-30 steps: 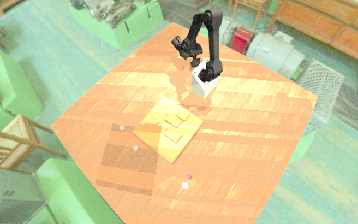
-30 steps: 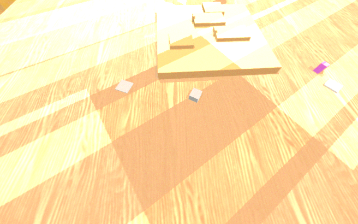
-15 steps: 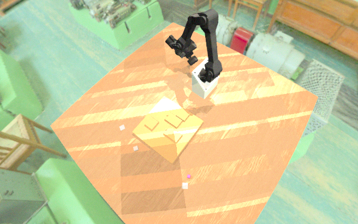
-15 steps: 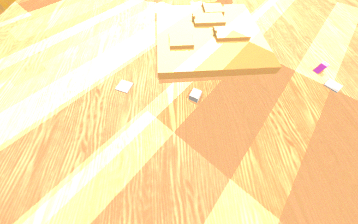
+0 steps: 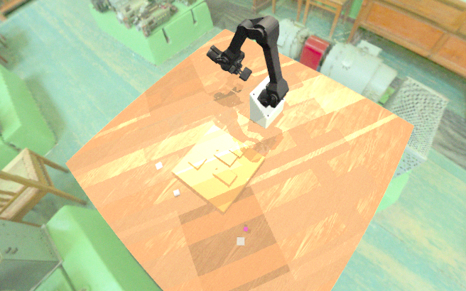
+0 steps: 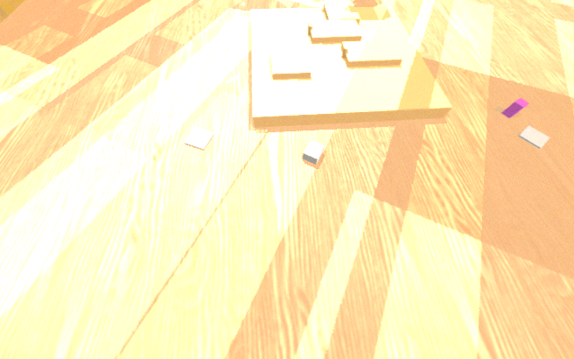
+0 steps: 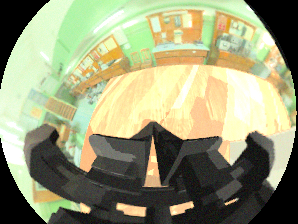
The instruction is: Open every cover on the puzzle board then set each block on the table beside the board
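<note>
The pale yellow board [image 5: 223,201] [image 6: 325,99] lies on the table. Several raised covers of the same colour stand on it, among them one cover [image 5: 197,164] [image 6: 290,67], another [image 5: 226,158] [image 6: 335,31] and a third [image 5: 225,177] [image 6: 372,54]. Glare hides any open wells. A flat white piece [image 5: 158,165] [image 6: 199,137], a white cube [image 5: 176,192] [image 6: 312,152], a magenta block [image 5: 246,228] [image 6: 514,108] and a flat pale piece [image 5: 240,240] [image 6: 534,137] rest on the table clear of the board. My gripper [image 5: 246,73] [image 7: 153,128] is shut and empty, raised above the table, far behind the board.
The arm's white base [image 5: 260,113] stands on the table behind the board, close to the hand. The wooden table [image 5: 322,223] [image 6: 146,267] carries strong light and shadow patches. A red and grey machine [image 5: 313,51] stands beyond the table's back edge.
</note>
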You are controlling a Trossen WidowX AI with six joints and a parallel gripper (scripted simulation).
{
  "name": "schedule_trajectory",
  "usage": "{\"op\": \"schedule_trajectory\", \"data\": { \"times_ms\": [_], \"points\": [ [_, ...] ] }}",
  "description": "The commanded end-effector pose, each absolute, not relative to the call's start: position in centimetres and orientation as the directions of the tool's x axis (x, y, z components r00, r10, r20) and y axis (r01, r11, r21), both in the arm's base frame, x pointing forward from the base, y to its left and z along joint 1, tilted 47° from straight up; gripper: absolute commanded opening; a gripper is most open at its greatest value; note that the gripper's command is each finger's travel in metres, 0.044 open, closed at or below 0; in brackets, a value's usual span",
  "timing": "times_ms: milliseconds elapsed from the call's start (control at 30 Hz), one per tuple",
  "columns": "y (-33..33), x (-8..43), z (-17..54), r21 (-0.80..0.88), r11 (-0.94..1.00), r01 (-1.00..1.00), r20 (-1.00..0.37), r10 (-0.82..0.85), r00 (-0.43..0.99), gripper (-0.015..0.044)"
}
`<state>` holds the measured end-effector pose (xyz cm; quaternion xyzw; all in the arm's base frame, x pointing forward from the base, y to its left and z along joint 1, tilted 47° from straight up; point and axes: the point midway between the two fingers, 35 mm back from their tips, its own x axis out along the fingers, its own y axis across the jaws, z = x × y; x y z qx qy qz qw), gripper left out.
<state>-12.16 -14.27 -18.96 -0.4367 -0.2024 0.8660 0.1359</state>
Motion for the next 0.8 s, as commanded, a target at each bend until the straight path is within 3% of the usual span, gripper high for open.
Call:
{"op": "schedule_trajectory", "data": {
  "times_ms": [0, 767],
  "points": [
    [-15.5, -11.1, -19.1, -0.483, -0.875, 0.028, -0.732, 0.386, -0.561, 0.0],
    [-19.3, -4.2, -19.8, -0.51, -0.71, 0.487, -0.846, 0.309, -0.435, 0.0]
  ]
}}
